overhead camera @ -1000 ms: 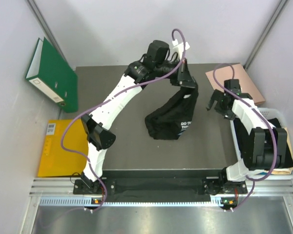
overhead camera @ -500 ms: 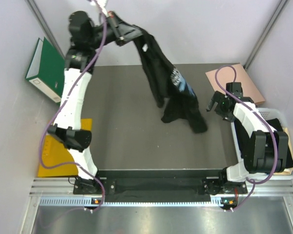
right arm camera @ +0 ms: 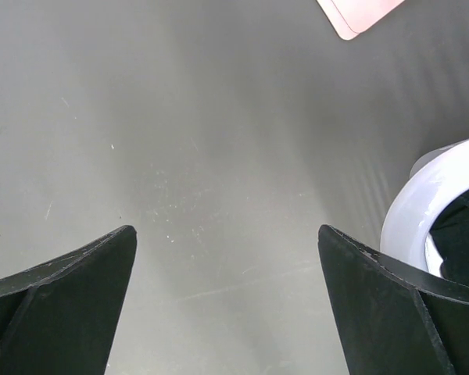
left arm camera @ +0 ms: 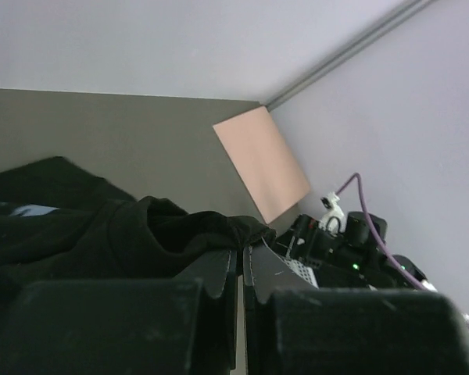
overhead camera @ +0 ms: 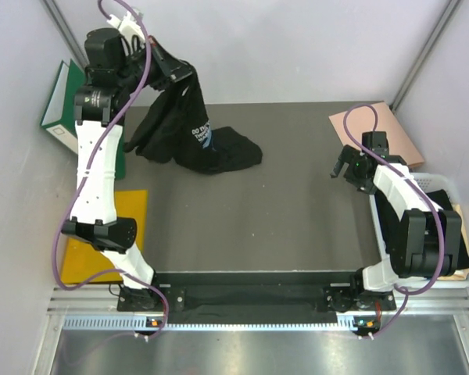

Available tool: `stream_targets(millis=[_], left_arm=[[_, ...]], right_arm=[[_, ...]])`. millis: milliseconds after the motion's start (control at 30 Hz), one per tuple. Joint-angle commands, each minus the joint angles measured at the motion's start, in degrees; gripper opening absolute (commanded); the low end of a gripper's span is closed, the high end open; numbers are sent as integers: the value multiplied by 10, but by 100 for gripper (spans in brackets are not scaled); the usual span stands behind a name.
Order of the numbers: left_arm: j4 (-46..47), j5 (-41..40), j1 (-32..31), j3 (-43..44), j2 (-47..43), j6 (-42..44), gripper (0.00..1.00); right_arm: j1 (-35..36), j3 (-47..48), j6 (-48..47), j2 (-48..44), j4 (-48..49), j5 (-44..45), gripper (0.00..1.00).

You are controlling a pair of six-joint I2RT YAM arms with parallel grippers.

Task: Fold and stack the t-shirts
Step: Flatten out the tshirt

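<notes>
Upper left, the left gripper [overhead camera: 170, 70] pinches the black t-shirt [overhead camera: 194, 139] — it drapes below the fingers [left arm camera: 213, 275]; the right gripper [overhead camera: 344, 169] gapes, well apart.

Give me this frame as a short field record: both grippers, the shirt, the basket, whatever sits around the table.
left gripper: shut on the black t-shirt, raised at the far left corner
black t-shirt: hangs from the left gripper, lower end bunched on the table, white print showing
right gripper: open, empty, over bare table beside the white basket
white basket: right edge, dark fabric inside
surroundings: green binder and yellow folder on the left, pink board far right
folded stack: none visible
</notes>
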Motion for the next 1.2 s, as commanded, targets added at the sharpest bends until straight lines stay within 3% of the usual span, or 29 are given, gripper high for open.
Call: stream_targets(millis=[0,133,367,500,633,733,800,900,933,1100,1167], left_arm=[[95,93,-50,21,21,-31,0],[175,155,-130,26,60,-78,0],[380,273,-275,90,153,-241,0],[505,289,-279,128,154,-331,0],[539,280,-229,133,114,-389,0],[536,278,-165,54,51,-382,0],[519,271,-134,-69,-10,-338,0],[383,223,-89,-237,-81,-223,0],[314,178,-73,-276,-97,-197,0],[185,24,-31,-579,-193,-114,0],[126,-45,-2,-625,-208,-104,0]], right_arm=[[-10,1,-5,2,21,14,100],[-10,1,-2,0,21,19,100],[-10,-9,-6,-6,18,33,100],[-10,-18,-8,-12,16,48,100],[-10,-23,-8,-12,17,48,100],[-10,-25,-4,-9,21,48,100],[-10,-24,-3,-6,25,42,100],[-10,-20,-3,0,26,41,100],[-10,-20,-3,0,24,41,100],[-9,-7,-15,4,20,38,100],[-3,-5,-18,7,17,35,99]])
